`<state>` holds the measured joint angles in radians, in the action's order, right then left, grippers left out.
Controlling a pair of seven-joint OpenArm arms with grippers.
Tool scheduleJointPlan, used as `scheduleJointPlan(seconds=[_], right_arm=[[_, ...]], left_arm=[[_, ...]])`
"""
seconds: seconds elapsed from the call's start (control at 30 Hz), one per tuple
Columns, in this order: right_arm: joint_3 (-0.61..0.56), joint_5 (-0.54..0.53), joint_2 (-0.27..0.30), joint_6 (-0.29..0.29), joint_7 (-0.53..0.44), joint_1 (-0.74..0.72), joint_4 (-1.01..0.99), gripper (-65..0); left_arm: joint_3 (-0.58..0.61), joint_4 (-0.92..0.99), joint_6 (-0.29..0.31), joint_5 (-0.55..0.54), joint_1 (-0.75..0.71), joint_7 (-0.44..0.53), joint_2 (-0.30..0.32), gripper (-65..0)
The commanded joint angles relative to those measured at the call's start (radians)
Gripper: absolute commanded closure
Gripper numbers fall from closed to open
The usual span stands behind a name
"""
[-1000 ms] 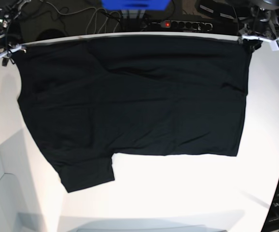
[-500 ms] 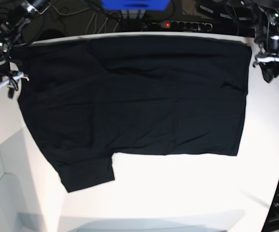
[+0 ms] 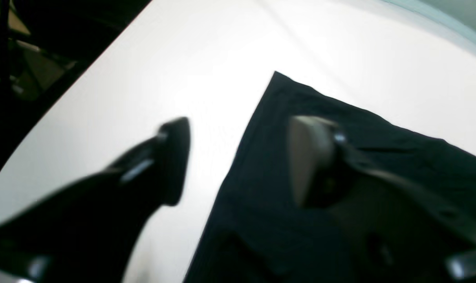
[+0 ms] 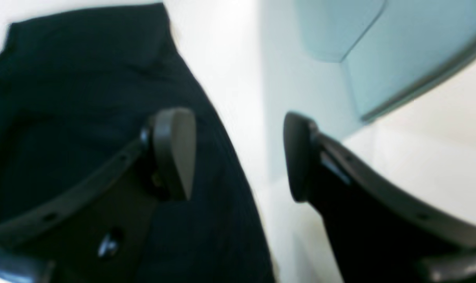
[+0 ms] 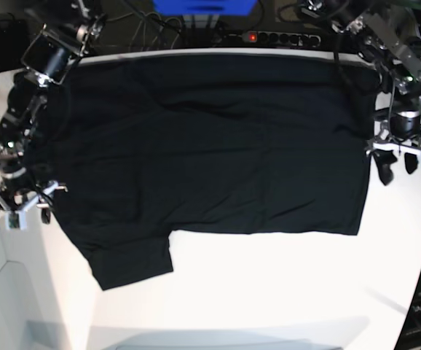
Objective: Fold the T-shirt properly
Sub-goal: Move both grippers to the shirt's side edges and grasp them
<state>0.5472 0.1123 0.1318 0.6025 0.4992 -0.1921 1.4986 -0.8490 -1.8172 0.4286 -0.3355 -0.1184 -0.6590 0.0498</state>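
Left hand (image 3: 238,161) in my left wrist view: fingers spread wide, nothing between them, both blurred. One finger (image 3: 171,161) hangs over bare white counter (image 3: 206,70), the other (image 3: 308,157) over the T-shirt (image 3: 340,129). A cloth corner points up-frame past the fingertips, and the cloth edge runs down between the two fingers. Whether either tip touches, I can't tell.

Right wrist view: right hand (image 4: 238,153) also wide, holding nothing, heavy blur. One finger (image 4: 175,149) sits over the black T-shirt (image 4: 65,98), the other (image 4: 301,157) over pale counter (image 4: 230,78). The shirt fills the left side, cut off by the frame.

Base view: right hand (image 5: 27,208) points down at the shirt's edge on the view's left, its arm crossing over the cloth from the far corner. Left hand (image 5: 398,159) hangs just beside the shirt's edge on the view's right. T-shirt (image 5: 218,146) lies spread flat on the counter (image 5: 283,292), one sleeve sticking toward the near edge. No label or print readable; it's all black.
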Motion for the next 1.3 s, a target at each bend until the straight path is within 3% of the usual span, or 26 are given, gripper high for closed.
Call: scheduleJointPlan(seconds=[0.0, 0.17, 0.37, 0.47, 0.8, 1.0, 1.27], right_arm=[[0.000, 0.016, 0.013, -0.008, -0.030, -0.060, -0.036, -36.3], [0.000, 0.117, 0.038, -0.008, -0.037, -0.240, -0.335, -36.5], [0.000, 0.134, 0.091, -0.008, -0.046, -0.361, -0.583, -36.5], [0.000, 0.135, 0.107, -0.010, -0.122, -0.376, -0.657, -36.5], [-0.002, 0.135, 0.114, -0.010, -0.159, -0.370, -0.763, -36.4], [-0.026, 0.135, 0.095, -0.010, -0.159, -0.347, -0.763, -35.5], [-0.106, 0.134, 0.076, -0.010, -0.159, -0.321, -0.763, -25.4]], left_arm=[[0.020, 0.001, 0.003, 0.002, 0.029, 0.029, 0.014, -44.2], [0.063, 0.145, 0.003, 0.082, 0.165, 0.029, 0.015, -45.4], [0.064, 0.342, 0.005, 0.200, 0.326, 0.031, 0.031, -45.4], [0.095, 0.448, 0.005, 0.232, 0.389, 0.044, 0.069, -45.5], [0.291, 0.787, -0.006, 0.238, 0.443, 0.290, 0.204, -45.5], [0.296, 0.862, -0.006, 0.238, 0.466, 0.307, 0.239, -45.5], [0.299, 0.974, -0.006, 0.240, 0.543, 0.308, 0.244, -45.5]])
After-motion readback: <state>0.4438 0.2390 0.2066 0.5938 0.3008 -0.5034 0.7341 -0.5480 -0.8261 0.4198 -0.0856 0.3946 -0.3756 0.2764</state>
